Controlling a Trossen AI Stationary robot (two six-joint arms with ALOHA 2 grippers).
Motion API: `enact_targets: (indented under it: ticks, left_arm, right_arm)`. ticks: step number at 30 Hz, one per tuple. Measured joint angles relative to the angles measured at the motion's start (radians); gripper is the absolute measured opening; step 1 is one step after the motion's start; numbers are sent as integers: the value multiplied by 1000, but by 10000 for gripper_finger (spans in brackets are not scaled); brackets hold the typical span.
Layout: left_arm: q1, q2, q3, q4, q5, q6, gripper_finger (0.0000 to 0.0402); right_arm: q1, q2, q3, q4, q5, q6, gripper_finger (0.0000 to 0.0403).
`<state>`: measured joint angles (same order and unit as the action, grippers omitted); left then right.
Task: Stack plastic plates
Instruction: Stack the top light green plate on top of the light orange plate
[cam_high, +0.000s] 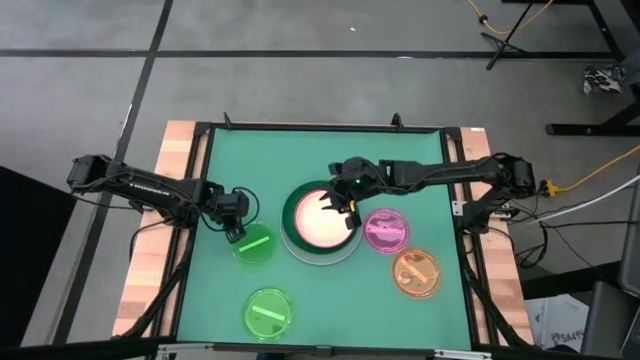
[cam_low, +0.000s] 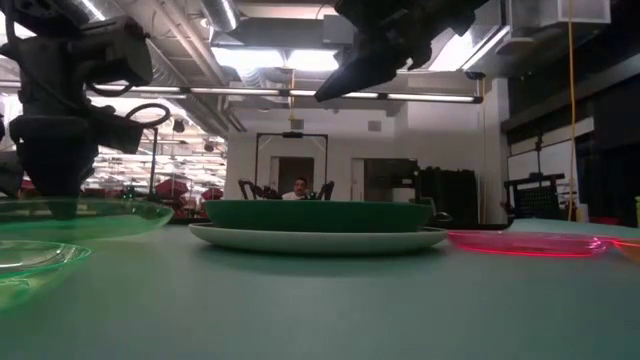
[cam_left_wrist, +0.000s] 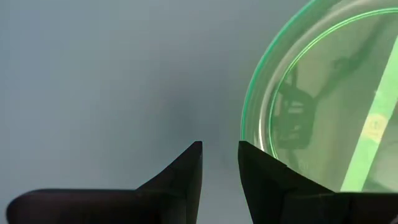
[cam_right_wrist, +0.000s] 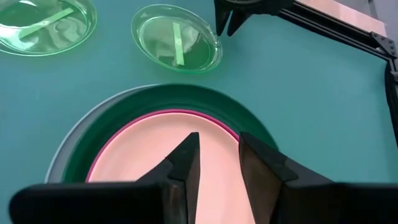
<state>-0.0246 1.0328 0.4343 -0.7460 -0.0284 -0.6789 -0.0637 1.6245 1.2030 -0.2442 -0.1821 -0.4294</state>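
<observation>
Green table mat (cam_high: 320, 290) | frame centre: big-plate stack (cam_high: 318, 222), pale, dark green, pink, cream on top | right gripper (cam_high: 345, 203) above it, fingers slightly apart, empty | left gripper (cam_high: 233, 229), narrow gap, beside translucent green small plate (cam_high: 253, 246) | likely step: start small plates | next: pinch rim, carry to stack.

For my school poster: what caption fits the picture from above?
Right gripper hovers over the big plate stack, left gripper beside a green plate.
</observation>
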Motion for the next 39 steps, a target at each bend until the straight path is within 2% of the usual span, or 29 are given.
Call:
enact_targets:
  ticks: [39]
  left_arm:
    - [0,0,0,25,11,-101,96]
  right_arm:
    - [-2,1,0,1,-1,4,101]
